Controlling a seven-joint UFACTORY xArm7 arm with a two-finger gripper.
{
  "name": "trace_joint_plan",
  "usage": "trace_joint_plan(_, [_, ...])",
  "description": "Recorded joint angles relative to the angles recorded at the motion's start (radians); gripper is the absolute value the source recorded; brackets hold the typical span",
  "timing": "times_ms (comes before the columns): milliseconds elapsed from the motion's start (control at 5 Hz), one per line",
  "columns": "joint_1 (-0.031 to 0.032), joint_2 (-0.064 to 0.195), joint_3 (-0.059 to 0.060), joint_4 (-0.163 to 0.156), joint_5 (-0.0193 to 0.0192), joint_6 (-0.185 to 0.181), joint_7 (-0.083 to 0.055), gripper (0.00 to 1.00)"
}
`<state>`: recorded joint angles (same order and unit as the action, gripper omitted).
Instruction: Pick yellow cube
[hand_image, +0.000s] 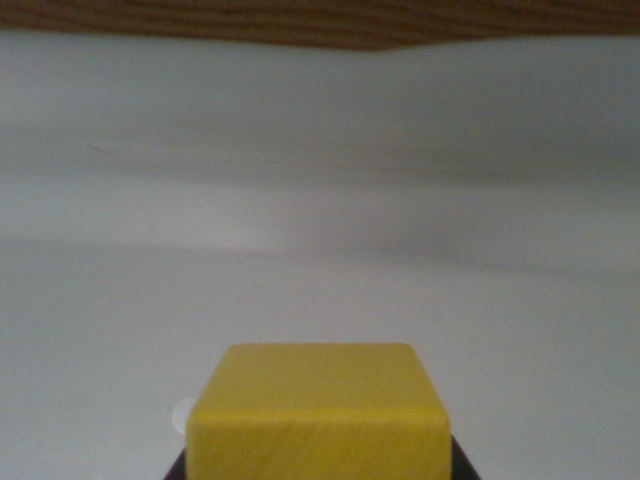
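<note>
The yellow cube (318, 415) is sitting at the bottom centre of the wrist view, close under the camera, with its top face and near face both showing and its lower part running off the frame. Dark slivers at its two lower corners are probably parts of the end effector (318, 470), but so little is showing that I cannot tell whether it is released, clenched, or grasping the cube. The pale counter (320, 250) is stretching away behind it, blurred in streaks, up to a wood-grain strip (320, 20) along the top edge.

The main risk, as I am judging it, is a lift on an unconfirmed hold: if the fingers are only brushing the smooth side faces low down, the cube could be slipping out or rotating as it is rising. The blur is suggesting quick motion, which would be making a weak hold worse. A small off-centre contact could also be pushing the cube along the counter instead of capturing it.
</note>
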<state>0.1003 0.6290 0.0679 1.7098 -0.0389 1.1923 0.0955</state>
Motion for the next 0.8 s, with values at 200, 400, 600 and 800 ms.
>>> trace_joint_plan(200, [0.0009, -0.002, 0.000, 0.040, 0.0003, 0.042, 0.000, 1.00])
trace_joint_plan(400, [0.0009, -0.002, 0.000, 0.040, 0.0003, 0.042, 0.000, 1.00])
trace_joint_plan(600, [0.0018, -0.004, 0.001, 0.083, 0.0006, 0.087, -0.001, 1.00])
trace_joint_plan(800, [0.0018, -0.004, 0.001, 0.083, 0.0006, 0.087, -0.001, 1.00])
